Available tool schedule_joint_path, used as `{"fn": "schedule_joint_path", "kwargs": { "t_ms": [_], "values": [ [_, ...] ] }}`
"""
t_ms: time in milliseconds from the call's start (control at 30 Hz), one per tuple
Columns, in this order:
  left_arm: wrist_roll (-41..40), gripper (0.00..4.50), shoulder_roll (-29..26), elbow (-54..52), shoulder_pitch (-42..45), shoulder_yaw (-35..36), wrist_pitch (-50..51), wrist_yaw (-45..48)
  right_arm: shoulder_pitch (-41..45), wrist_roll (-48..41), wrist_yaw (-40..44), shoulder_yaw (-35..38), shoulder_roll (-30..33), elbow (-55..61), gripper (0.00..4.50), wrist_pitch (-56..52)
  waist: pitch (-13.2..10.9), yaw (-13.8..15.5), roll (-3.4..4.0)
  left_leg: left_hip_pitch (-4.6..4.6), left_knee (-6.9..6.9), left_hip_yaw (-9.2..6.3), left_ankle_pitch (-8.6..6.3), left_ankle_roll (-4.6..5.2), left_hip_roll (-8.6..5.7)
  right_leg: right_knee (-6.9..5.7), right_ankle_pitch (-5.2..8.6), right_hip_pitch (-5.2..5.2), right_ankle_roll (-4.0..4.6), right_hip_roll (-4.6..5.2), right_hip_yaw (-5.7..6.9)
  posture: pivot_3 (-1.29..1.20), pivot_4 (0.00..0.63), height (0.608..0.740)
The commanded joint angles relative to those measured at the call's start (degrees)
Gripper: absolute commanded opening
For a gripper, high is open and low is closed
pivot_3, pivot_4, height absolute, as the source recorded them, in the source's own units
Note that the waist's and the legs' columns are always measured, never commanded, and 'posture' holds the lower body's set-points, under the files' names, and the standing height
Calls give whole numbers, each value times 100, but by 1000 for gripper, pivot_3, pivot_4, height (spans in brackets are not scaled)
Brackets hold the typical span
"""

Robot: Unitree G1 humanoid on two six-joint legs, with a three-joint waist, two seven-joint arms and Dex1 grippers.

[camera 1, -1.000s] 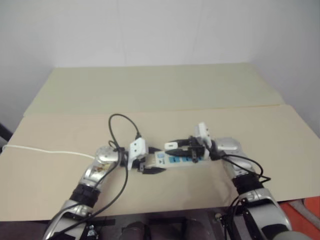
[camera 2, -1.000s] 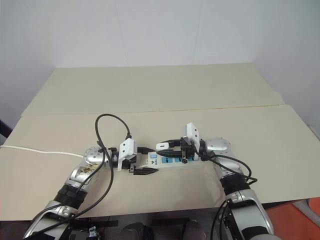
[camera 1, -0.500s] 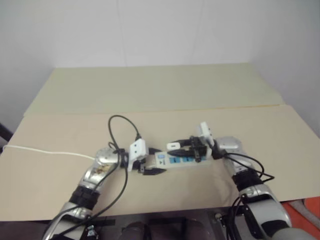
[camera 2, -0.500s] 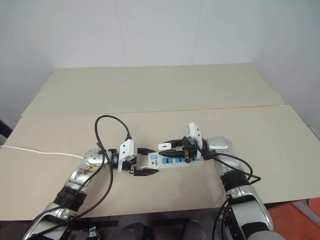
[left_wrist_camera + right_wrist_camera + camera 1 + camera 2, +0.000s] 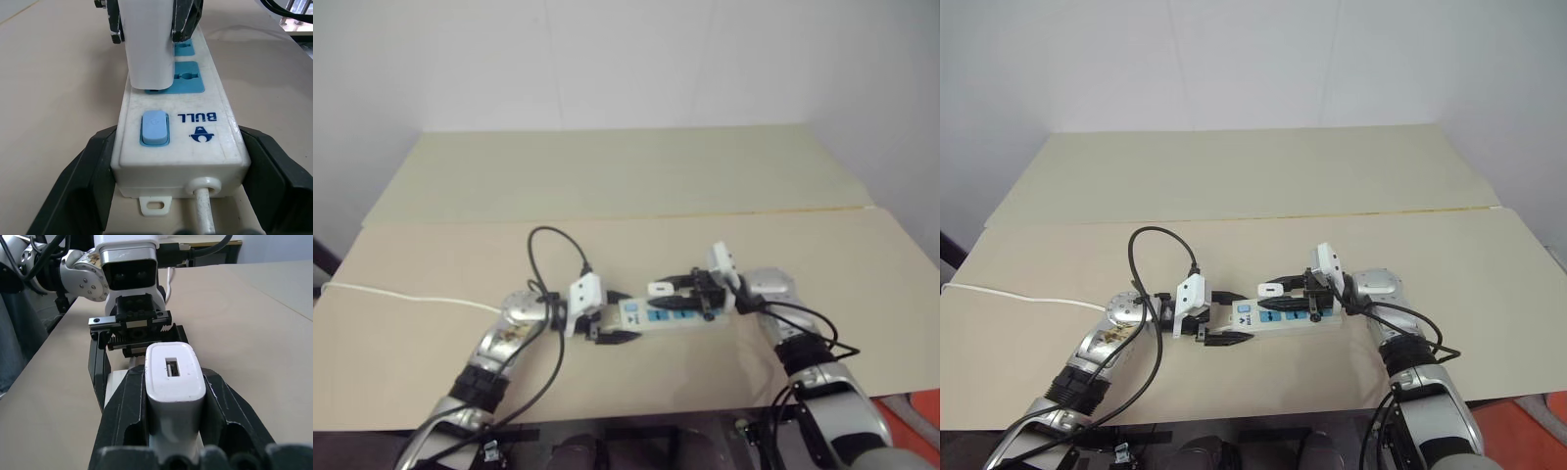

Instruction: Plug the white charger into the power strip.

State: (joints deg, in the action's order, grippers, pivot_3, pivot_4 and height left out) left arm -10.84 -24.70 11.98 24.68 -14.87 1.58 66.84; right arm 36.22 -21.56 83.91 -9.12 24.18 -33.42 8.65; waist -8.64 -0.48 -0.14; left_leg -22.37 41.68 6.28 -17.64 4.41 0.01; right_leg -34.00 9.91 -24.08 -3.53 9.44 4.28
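- Right claw (image 5: pixel 1285 291) is clamped on the white charger (image 5: pixel 148 46), one black finger on each side face, and holds it upright over the power strip (image 5: pixel 178 142).
- Left claw (image 5: pixel 1221 316) is closed on the cord end of the strip; its two fingers (image 5: pixel 80 188) press the long side walls just behind the blue switch (image 5: pixel 154 128).
- Location: the strip lies flat on the bench (image 5: pixel 1234 186) between the two arms, its white cord (image 5: pixel 1018 297) running off toward the robot's left.
- Location: the charger's lower face sits at the first blue socket panel (image 5: pixel 188 81) next to the switch. Whether the pins have entered the holes cannot be told.
- Step in hand, as judged: seat the charger fully into that first socket.
- Recommended method: keep the charger body square to the strip's top face, and press straight down along the pin axis without rocking.
- Recommended method: keep the left claw's clamp firm, so the strip neither slides nor lifts at its far end under the push.
- Risk, as judged: a tilted charger may jam its pins on the socket shutters; correct any lean before adding force.
- Release the charger only once its base lies flush on the blue panel.
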Motion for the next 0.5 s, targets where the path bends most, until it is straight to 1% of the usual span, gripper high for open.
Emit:
{"fn": "schedule_joint_path", "kwargs": {
  "t_ms": [33,233,500],
  "values": [
    [31,3265,-515,67,-197,157,29,274,-232,582,-108,265,994,-966,1099,40,0,-2,-1,0,0,0,0,0,0,0,0,0,0,0,0,0,150,740],
    [39,3265,-473,78,-189,120,14,253,-56,609,57,-68,736,-862,1099,120,1,-11,-2,4,0,0,0,0,2,0,1,1,1,1,0,0,150,740],
    [31,3265,-446,71,-180,56,3,221,122,530,-195,-415,38,-484,1099,-113,3,-49,-1,11,-1,2,-1,-3,9,0,6,-3,11,0,0,0,150,740]
  ]
}}
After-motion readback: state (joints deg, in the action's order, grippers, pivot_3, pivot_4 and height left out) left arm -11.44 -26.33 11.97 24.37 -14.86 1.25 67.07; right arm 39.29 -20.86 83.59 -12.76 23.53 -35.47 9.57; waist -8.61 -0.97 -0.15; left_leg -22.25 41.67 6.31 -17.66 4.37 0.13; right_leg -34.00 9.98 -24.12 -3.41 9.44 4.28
